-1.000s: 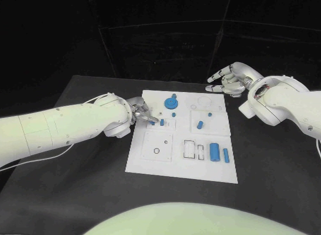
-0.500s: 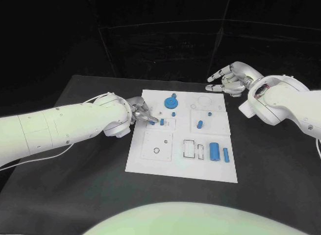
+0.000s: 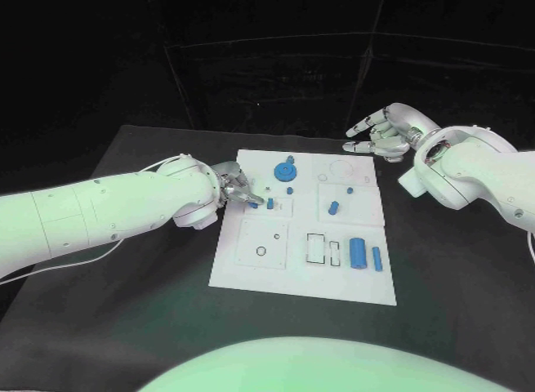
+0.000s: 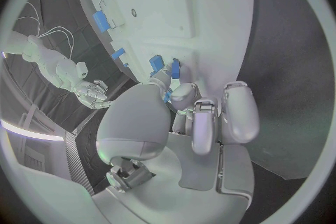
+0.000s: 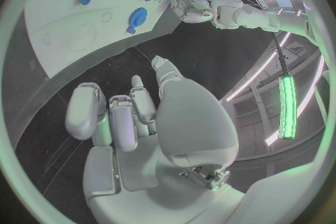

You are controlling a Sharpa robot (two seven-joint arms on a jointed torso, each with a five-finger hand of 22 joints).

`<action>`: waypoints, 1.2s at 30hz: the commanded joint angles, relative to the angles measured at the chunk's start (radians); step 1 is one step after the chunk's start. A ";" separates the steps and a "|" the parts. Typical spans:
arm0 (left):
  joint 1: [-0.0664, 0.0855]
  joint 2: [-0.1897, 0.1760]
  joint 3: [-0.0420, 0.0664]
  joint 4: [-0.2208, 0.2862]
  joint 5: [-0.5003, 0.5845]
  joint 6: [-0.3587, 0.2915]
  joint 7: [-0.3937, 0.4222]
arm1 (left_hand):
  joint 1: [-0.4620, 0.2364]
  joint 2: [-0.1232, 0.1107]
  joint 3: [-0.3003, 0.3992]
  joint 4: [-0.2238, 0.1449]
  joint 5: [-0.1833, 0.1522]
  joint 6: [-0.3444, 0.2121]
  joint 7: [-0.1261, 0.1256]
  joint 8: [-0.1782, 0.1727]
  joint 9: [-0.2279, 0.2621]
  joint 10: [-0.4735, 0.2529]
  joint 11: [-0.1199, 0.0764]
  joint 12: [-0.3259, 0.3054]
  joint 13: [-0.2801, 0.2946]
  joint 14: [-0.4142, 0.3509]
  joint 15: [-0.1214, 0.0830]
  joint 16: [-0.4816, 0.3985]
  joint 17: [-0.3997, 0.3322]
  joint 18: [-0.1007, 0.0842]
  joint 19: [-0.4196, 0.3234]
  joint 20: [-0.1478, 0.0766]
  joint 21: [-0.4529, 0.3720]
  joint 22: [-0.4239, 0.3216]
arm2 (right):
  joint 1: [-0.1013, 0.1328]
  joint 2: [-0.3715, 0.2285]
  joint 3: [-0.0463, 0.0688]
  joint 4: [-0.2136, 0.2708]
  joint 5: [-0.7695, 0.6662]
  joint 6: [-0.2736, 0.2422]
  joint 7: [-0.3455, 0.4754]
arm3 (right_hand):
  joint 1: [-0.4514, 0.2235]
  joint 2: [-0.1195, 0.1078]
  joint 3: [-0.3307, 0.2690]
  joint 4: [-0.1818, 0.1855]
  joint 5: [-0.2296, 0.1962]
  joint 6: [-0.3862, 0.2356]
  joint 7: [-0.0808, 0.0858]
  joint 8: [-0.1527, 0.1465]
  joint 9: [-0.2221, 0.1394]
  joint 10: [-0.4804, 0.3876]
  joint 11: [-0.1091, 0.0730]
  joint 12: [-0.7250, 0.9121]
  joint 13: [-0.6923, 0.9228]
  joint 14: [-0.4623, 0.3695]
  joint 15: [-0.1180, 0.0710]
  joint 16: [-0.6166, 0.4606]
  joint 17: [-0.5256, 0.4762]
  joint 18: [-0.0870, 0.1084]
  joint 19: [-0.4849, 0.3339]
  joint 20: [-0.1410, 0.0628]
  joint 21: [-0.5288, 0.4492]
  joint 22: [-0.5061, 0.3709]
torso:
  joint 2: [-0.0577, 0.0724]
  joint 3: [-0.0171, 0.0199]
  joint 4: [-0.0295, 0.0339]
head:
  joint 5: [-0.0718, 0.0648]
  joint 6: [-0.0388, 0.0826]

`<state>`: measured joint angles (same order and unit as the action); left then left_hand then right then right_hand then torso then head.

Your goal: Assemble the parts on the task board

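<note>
Parts (image 3: pixel 271 202) near board's (image 3: pixel 250 273) left edge, far half; we had left hand (image 3: pixel 237 189) pinching small blue piece there. Right hand (image 3: pixel 383 135) curled, holding nothing, off far right corner.

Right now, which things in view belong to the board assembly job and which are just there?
Job:
task board
blue round part
blue cylinder
small blue part at the left hand fingertips

Just there:
black table
right hand, off the board's far corner, holding nothing
</note>
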<state>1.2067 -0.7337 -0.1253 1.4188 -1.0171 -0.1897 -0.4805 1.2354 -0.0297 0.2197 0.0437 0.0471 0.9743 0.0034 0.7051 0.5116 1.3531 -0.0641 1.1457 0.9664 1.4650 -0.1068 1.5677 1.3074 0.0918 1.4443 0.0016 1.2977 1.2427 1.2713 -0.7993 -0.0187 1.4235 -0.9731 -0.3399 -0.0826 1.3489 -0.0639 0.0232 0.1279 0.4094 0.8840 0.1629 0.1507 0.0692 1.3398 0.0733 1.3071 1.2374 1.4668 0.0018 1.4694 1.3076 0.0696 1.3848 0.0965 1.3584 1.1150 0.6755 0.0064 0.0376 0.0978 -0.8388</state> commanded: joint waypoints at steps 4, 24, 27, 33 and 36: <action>-0.003 0.004 -0.003 -0.005 -0.004 0.021 -0.014 | -0.066 -0.038 0.109 -0.054 0.018 0.015 -0.004 0.003 -0.003 0.011 0.000 0.011 0.004 0.106 -0.003 0.003 0.263 -0.017 0.011 0.001 0.007 0.008 | 0.002 -0.001 0.001 0.003 0.002 0.003 0.009 | -0.006 0.003 -0.001 0.005 -0.006 0.002 -0.001 0.007 0.001 -0.002 -0.001 0.000 0.000 0.060 -0.009 -0.005 0.061 0.018 -0.006 0.001 -0.003 0.001 | 0.000 0.0001 -0.0004 | -0.001 0.000; -0.001 0.011 -0.002 -0.016 -0.004 0.019 -0.016 | -0.148 -0.085 0.124 -0.001 0.016 0.026 -0.004 0.019 0.003 0.017 0.001 0.021 0.009 0.106 -0.004 0.003 0.263 -0.018 0.012 0.000 0.009 0.015 | 0.002 -0.003 0.001 0.005 0.002 -0.001 0.010 | -0.007 0.002 -0.001 0.005 -0.006 0.001 -0.001 0.007 0.001 -0.003 -0.001 -0.002 -0.002 0.060 -0.009 -0.006 0.059 0.018 -0.007 0.000 -0.003 -0.001 | 0.001 -0.0003 -0.0002 | -0.004 0.000; 0.000 0.013 -0.002 -0.018 -0.004 0.021 -0.016 | -0.161 -0.090 0.116 0.009 0.016 0.026 -0.003 0.023 0.005 0.017 0.001 0.023 0.010 0.106 -0.003 0.003 0.263 -0.018 0.012 0.000 0.010 0.016 | 0.002 -0.003 0.001 0.005 0.002 -0.002 0.010 | -0.007 0.002 -0.001 0.006 -0.006 0.001 -0.001 0.007 0.001 -0.003 -0.001 -0.002 -0.002 0.059 -0.009 -0.007 0.058 0.018 -0.007 0.000 -0.004 -0.001 | 0.000 -0.0002 -0.0003 | -0.004 -0.002; 0.000 0.014 -0.002 -0.020 -0.004 0.024 -0.017 | -0.188 -0.101 0.074 0.035 0.016 0.027 -0.003 0.033 0.012 0.020 0.002 0.028 0.014 0.106 -0.003 0.003 0.263 -0.019 0.014 0.001 0.011 0.020 | 0.002 -0.004 0.001 0.006 0.001 -0.006 0.008 | -0.007 0.002 -0.001 0.006 -0.006 0.001 -0.001 0.007 0.001 -0.003 -0.001 -0.002 -0.002 0.059 -0.009 -0.007 0.058 0.018 -0.007 0.000 -0.004 -0.001 | 0.001 -0.0006 -0.0001 | -0.004 -0.003; 0.000 0.015 -0.002 -0.021 -0.004 0.023 -0.018 | -0.194 -0.102 0.056 0.044 0.016 0.027 -0.003 0.037 0.014 0.021 0.002 0.031 0.016 0.106 -0.003 0.003 0.263 -0.019 0.014 0.001 0.012 0.022 | 0.002 -0.004 0.001 0.006 0.001 -0.007 0.007 | -0.007 0.002 -0.001 0.006 -0.006 0.001 -0.001 0.007 0.001 -0.003 -0.001 -0.002 -0.002 0.059 -0.009 -0.007 0.058 0.018 -0.007 0.000 -0.004 -0.001 | 0.000 -0.0004 -0.0001 | -0.004 -0.004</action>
<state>1.2062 -0.7204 -0.1275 1.3974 -1.0176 -0.1791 -0.4935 1.0487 -0.1331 0.2814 0.0884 0.0667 0.9993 -0.0037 0.7370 0.5248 1.3670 -0.0610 1.1726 0.9814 1.4650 -0.1068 1.5677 1.3074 0.0919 1.4514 0.0019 1.3053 1.2635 1.2714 -0.8032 -0.0187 1.4270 -0.9728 -0.3410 -0.0816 1.3489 -0.0639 0.0232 0.1278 0.4094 0.8840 0.1629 0.1507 0.0692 1.3397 0.0733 1.3071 1.2363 1.4668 0.0018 1.4694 1.3074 0.0696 1.3848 0.0965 1.3584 1.1152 0.6759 0.0060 0.0373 0.0933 -0.8420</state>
